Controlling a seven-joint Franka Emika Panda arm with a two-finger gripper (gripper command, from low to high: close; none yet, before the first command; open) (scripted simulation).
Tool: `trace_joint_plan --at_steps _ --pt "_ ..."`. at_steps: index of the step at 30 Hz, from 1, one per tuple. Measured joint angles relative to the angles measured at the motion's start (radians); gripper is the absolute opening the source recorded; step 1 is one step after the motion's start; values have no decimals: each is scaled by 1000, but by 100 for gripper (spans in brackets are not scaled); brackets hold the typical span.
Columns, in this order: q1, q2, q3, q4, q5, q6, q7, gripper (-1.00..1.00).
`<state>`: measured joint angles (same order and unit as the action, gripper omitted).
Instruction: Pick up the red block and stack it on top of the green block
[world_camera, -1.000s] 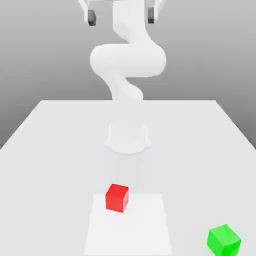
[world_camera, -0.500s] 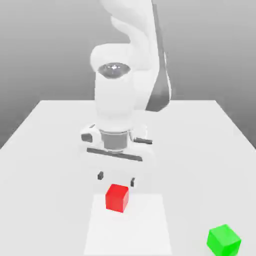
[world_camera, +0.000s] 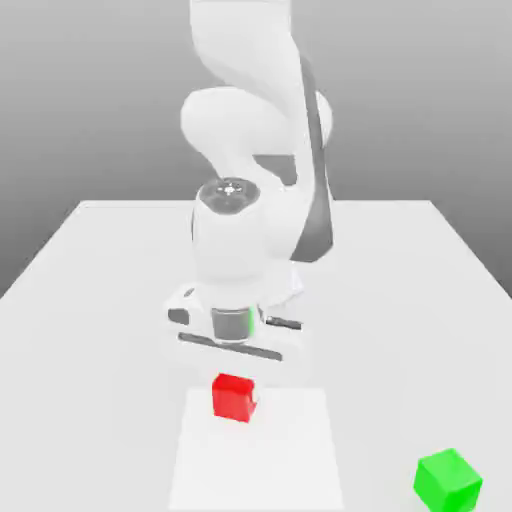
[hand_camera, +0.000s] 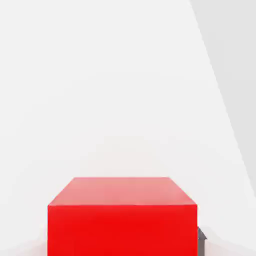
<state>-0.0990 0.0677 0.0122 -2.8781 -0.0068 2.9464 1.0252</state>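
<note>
The gripper (world_camera: 235, 393) pinches the red block (world_camera: 233, 402) on the pale patch (world_camera: 262, 465), and the likeliest trouble is a shallow or off-centre grip letting it slip or twist before it reaches the green block (world_camera: 447, 484), well apart.

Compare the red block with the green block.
The red block sits at the white patch, right beneath the gripper; the green block lies off it, toward the exterior view's right. Red shows behind, nearer the arm's base, whereas green is closer to the front edge. Both are plain, single-coloured blocks.
</note>
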Motion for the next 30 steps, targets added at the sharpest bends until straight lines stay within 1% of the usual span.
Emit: trace_joint_plan --at_steps 3,6,13,19,21,23,24,30 --pt "8 -107 -6 -15 6 -92 -4 -100" --pt "65 -107 15 51 -5 -158 -66 -100" --pt "203 18 98 299 -40 -283 -285 -100" --pt "279 135 200 517 -74 -390 -475 -100" --pt "299 192 209 554 -98 -371 -491 -100" --pt "315 261 195 566 -129 -316 -478 -100" --pt "324 294 185 569 -143 -287 -469 100" --pt "328 310 181 571 -150 -273 -465 100"
